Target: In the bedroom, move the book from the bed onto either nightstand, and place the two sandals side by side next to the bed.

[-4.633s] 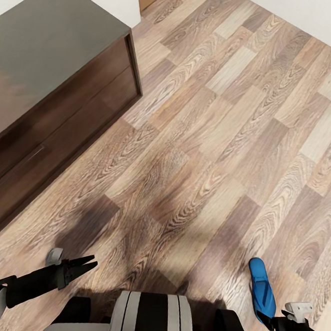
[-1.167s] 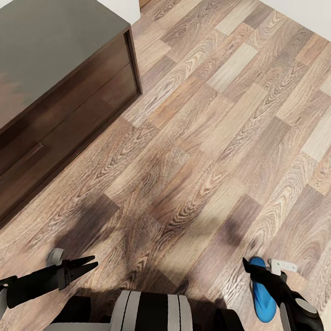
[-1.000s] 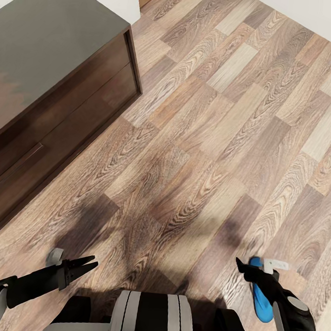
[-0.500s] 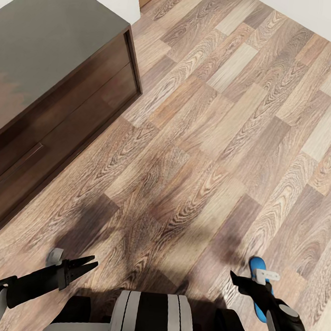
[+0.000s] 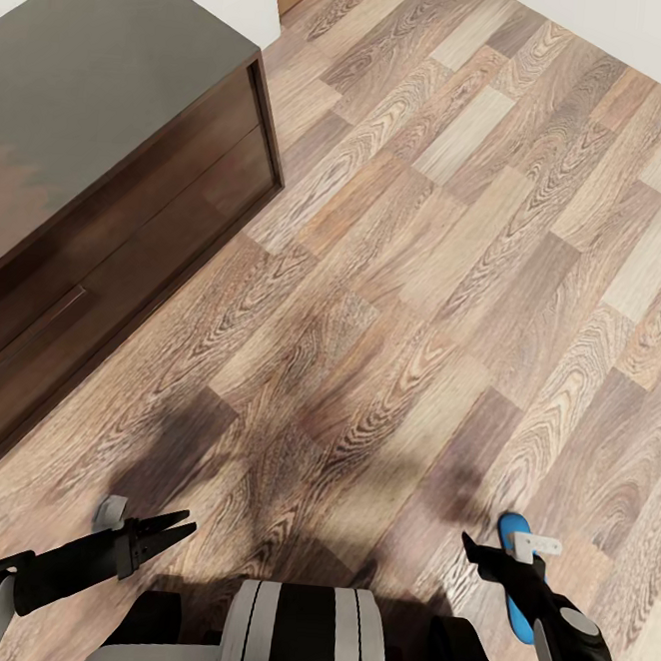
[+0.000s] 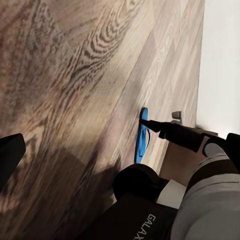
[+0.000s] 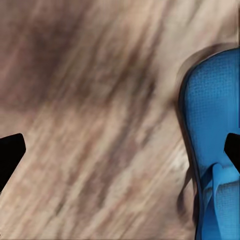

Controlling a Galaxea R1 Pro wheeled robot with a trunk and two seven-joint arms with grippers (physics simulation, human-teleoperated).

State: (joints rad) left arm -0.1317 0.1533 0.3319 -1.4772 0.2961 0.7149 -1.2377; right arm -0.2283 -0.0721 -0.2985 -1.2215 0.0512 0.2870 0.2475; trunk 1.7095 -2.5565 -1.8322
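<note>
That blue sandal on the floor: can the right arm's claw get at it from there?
Probably yes. The right claw hangs open right by the sandal, with bare floor around and nothing between them; one finger is already over the sole.

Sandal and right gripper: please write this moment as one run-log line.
sandal: flat on floor | right gripper: open, over sandal, no grip | left gripper: idle | cabinet: left

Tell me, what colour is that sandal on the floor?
Bright blue; the sandal shows best in the right wrist view.

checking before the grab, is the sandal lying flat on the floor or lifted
Flat on the floor. The sandal lies sole down, strap up, and the right gripper is open above it.
</note>
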